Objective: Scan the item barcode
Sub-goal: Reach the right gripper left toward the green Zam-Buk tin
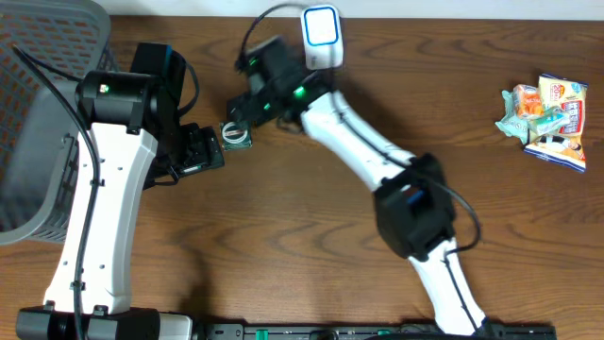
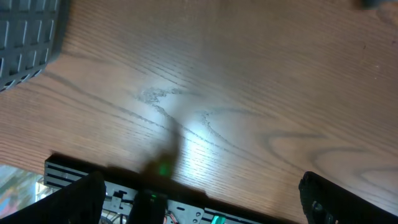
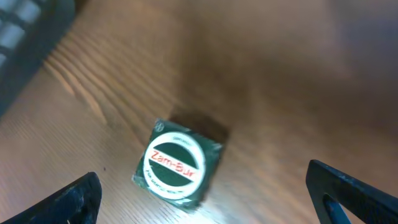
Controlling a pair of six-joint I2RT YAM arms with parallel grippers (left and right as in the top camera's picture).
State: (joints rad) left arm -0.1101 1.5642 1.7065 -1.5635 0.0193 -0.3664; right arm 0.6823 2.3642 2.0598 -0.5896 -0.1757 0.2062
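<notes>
Little square dark-green box [image 3: 177, 163] with a round white-and-red label sat flat on the woodgrain worktop [image 3: 280, 93], between the right hand's [image 3: 202, 173] spread black fingers [image 3: 74, 199], untouched. The left hand [image 2: 202, 179] gaped wide too, gripping nothing, over glossy bare wood.

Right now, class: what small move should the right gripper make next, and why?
Probably lower the right gripper and close on the green Zam-Buk box: it lies free on the table under the open fingers, and the scanner stands close by.
</notes>
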